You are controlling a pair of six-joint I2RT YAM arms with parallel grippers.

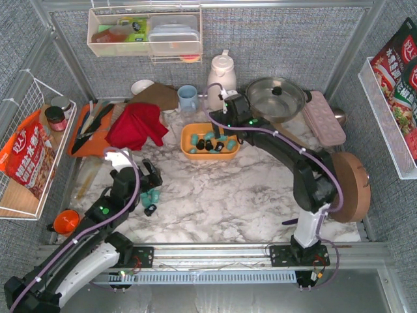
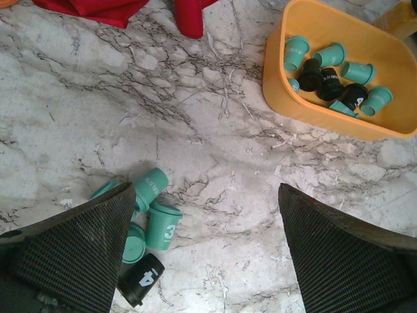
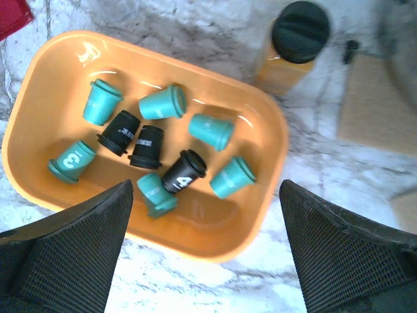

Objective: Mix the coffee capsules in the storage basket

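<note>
Nine teal and black coffee capsules (image 3: pixel 163 103) sit in shallow orange-yellow plastic basket (image 3: pixel 45 98) on marble counter (image 2: pixel 195 130), just by right gripper (image 3: pixel 205 189). Perhaps five more capsules (image 2: pixel 161 225) lie loose by left gripper (image 2: pixel 205 192), partly hidden. Both jaws released, empty.

1. The left arm (image 1: pixel 85 261) has a long white shell low down and black joints higher up.
2. The right arm (image 1: pixel 287 153) is nearly all black, with one short white part just above its black base (image 1: pixel 306 254).
3. A thin purple cable (image 1: pixel 137 177) runs along each arm (it loops out from the arm in places).
4. A tiny green light (image 1: pixel 104 210) glows on each arm.
5. The fingers (image 2: pixel 78 254) of the left gripper (image 2: pixel 207 189) are black, wide and pointed like wedges, with a rough mesh skin full of tiny dots.
6. The fingers (image 3: pixel 352 254) of the right gripper (image 3: pixel 205 186) look just the same: black, wedge-shaped and covered in mesh.
</note>
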